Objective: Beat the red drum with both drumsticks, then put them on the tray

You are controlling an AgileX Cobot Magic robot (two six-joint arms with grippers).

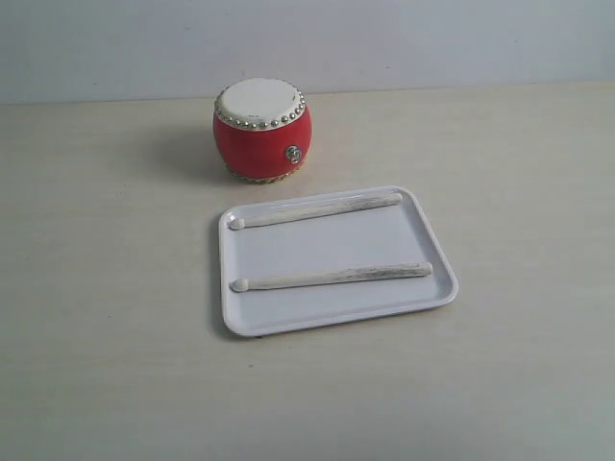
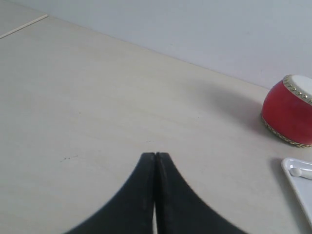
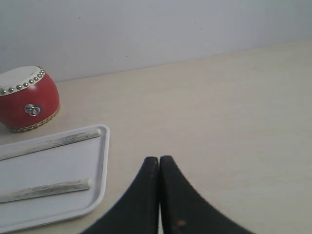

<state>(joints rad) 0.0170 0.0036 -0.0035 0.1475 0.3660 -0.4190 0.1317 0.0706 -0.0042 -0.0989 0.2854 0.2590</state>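
Middle of table (image 1: pixel 96 288), on the tray (image 1: pixel 336 245): far drumstick (image 1: pixel 315 210) and near drumstick (image 1: pixel 332 277), flat, apart, nearly parallel. Long axes along the tray's length, roughly in line with the far edge. Rounded tips toward the left edge, butts toward the right edge and angled slightly farther back. Just beyond the tray, toward the far edge: red drum (image 1: pixel 261 134), upright, skin up, metal ring facing the near-right corner. Left gripper (image 2: pixel 155 155): jaws pressed together, holding nothing, above bare tabletop. Right gripper (image 3: pixel 159 158): likewise closed and empty.
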